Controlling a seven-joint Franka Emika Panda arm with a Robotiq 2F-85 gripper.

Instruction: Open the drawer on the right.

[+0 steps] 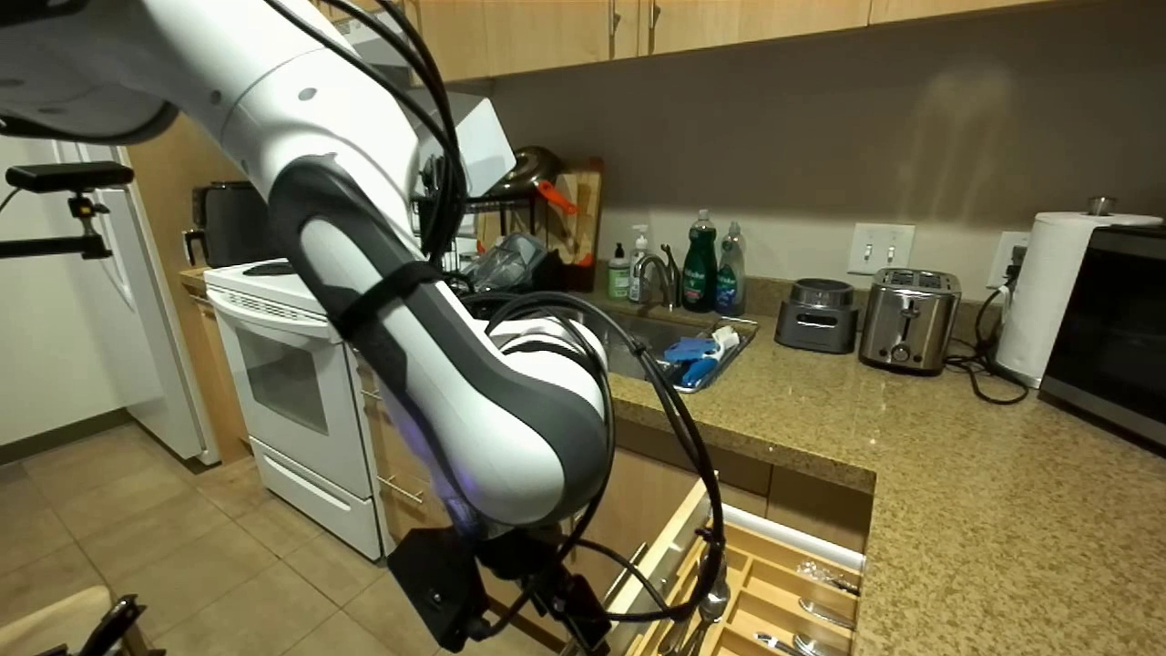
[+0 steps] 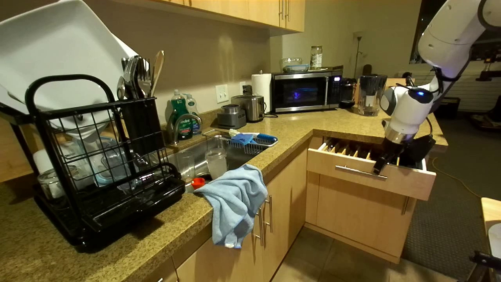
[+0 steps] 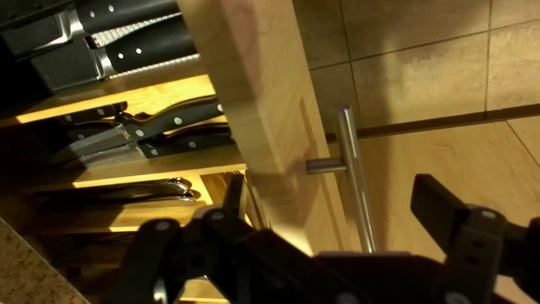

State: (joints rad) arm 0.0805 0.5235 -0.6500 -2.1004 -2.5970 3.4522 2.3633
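The drawer [image 2: 325, 161] on the right stands pulled out from under the counter, its light-wood front and slim metal handle [image 2: 358, 172] facing the floor area. Inside, a divided wooden tray [image 1: 756, 597] holds cutlery, and the wrist view shows black-handled knives [image 3: 177, 120] in it. My gripper [image 3: 332, 198] is open over the drawer front. In the wrist view, one finger lies over the drawer's inside and the opposite one beyond the handle, with front and handle between them. Whether either finger touches the drawer I cannot tell.
The granite counter [image 1: 984, 510] borders the drawer. Cabinet doors with handles [image 2: 270, 213] adjoin it at a corner. A blue towel [image 2: 238, 199] hangs over the counter edge by the sink [image 2: 195, 156]. A white oven [image 1: 282, 383] and a microwave [image 2: 301, 92] also stand here.
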